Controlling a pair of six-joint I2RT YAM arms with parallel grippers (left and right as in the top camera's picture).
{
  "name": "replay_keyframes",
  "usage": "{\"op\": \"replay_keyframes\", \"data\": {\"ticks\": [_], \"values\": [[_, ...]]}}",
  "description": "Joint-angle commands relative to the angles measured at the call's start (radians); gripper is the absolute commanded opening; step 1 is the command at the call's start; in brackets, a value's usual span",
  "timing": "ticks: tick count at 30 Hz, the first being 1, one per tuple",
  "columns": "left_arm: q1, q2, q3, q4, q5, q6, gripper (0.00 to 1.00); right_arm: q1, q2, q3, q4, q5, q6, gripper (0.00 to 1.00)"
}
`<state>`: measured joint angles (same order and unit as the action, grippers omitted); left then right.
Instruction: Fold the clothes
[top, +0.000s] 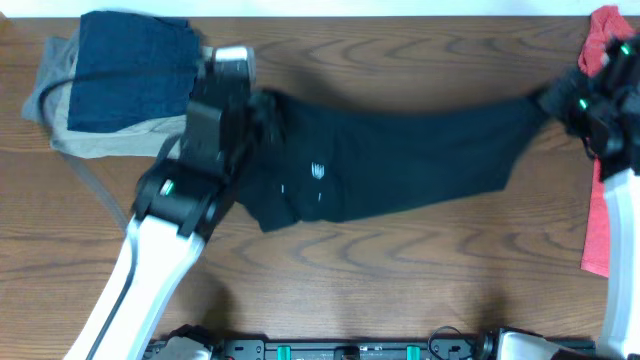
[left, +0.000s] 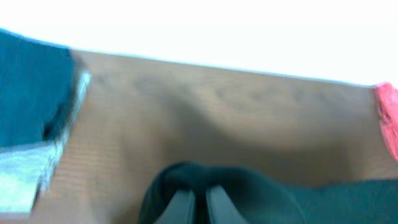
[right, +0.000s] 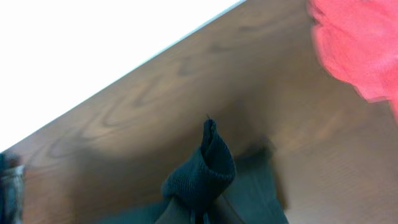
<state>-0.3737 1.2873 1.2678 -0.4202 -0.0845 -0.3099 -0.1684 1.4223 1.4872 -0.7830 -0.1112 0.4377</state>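
Left gripper (top: 258, 103) is clenched on one end of the black shirt (top: 400, 150), right gripper (top: 550, 98) clenched on its hem at far right. Shirt stretches between them across the wooden table (top: 400, 290). Folded navy stack (top: 130, 60) sits just left of it, red t-shirt (top: 600, 235) at the right edge.

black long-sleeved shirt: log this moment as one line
left gripper: shut on black long-sleeved shirt | right gripper: shut on its other end | shirt: stretched between them over brown wooden table | fold: not yet made
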Motion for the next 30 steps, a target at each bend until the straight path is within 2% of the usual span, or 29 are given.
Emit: {"op": "replay_keyframes", "data": {"ticks": [1, 5, 10, 13, 16, 20, 24, 30], "values": [[0.054, 0.072, 0.106, 0.068, -0.032, 0.1, 0.06, 0.03, 0.032, 0.105, 0.041, -0.03, 0.011, 0.02], [0.085, 0.099, 0.343, 0.037, -0.032, 0.238, 0.06, -0.022, 0.05, 0.391, -0.059, -0.028, -0.045, 0.01], [0.096, 0.097, 0.674, -0.107, -0.032, 0.3, 0.06, -0.167, 0.051, 0.74, -0.275, -0.028, -0.108, 0.01], [0.096, 0.097, 0.767, -0.19, -0.032, 0.309, 0.06, -0.224, 0.051, 0.82, -0.378, -0.029, -0.132, 0.01], [0.096, 0.106, 0.758, -0.271, -0.027, 0.303, 0.06, -0.229, 0.061, 0.807, -0.446, -0.029, -0.163, 0.01], [0.096, 0.169, 0.726, -0.438, 0.081, 0.272, 0.06, -0.221, 0.114, 0.738, -0.526, -0.03, -0.166, 0.01], [0.095, 0.293, 0.68, -0.59, 0.178, 0.225, 0.06, -0.19, 0.161, 0.582, -0.536, -0.06, -0.166, 0.01], [0.095, 0.483, 0.568, -0.747, 0.237, 0.166, 0.06, -0.158, 0.18, 0.28, -0.48, -0.059, -0.166, 0.01]]}}
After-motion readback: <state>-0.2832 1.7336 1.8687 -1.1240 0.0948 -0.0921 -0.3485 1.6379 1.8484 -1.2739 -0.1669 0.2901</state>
